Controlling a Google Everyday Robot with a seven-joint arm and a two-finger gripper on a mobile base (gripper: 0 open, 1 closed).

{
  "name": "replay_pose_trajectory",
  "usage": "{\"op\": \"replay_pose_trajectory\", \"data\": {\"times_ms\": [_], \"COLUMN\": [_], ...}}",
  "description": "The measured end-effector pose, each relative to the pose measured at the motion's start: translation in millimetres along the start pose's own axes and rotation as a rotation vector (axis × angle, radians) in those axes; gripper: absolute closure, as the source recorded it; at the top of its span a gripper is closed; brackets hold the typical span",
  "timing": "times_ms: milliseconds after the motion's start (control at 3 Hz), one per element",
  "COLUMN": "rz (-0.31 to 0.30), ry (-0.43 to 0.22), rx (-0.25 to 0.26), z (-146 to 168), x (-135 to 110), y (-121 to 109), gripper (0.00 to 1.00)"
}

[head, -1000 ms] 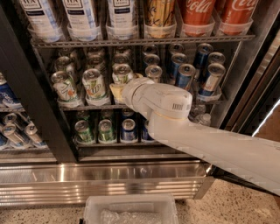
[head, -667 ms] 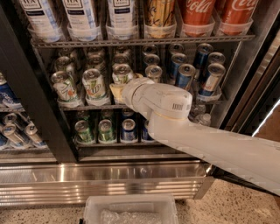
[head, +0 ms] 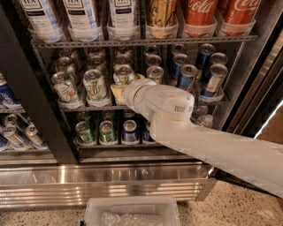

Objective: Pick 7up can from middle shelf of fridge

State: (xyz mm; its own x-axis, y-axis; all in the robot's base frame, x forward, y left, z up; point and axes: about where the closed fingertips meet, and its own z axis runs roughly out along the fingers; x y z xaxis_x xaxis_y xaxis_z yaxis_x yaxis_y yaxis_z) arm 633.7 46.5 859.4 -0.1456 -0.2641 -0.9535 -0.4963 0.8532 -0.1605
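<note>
The fridge (head: 26, 110) stands open with its black frame on the left. On the middle shelf (head: 84, 107), a wire rack with clear front trays, several pale 7up cans stand in lanes: front ones at the left (head: 65, 88), the centre (head: 95, 84) and the right (head: 124, 75). My gripper (head: 118, 92) reaches into this shelf at the end of the white arm (head: 212, 145). It sits right at the base of the rightmost front 7up can, whose lower part it hides.
Blue-and-silver slim cans (head: 187, 76) fill the shelf's right side. Tall bottles (head: 79, 15) and red cola cans (head: 201, 13) stand on the rack above. Small green and blue cans (head: 107, 131) sit on the rack below. A clear plastic bin (head: 131, 212) lies on the floor by the ribbed steel base panel (head: 88, 185).
</note>
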Motion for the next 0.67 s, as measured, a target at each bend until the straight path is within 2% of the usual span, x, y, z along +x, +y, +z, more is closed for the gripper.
{"op": "replay_pose_trajectory", "data": {"times_ms": [667], "rz": [-0.001], "ry": [-0.010], "rx": [0.001], "z": [-1.3], "x": [-0.8], "y": [-1.1], "gripper": [1.00]}}
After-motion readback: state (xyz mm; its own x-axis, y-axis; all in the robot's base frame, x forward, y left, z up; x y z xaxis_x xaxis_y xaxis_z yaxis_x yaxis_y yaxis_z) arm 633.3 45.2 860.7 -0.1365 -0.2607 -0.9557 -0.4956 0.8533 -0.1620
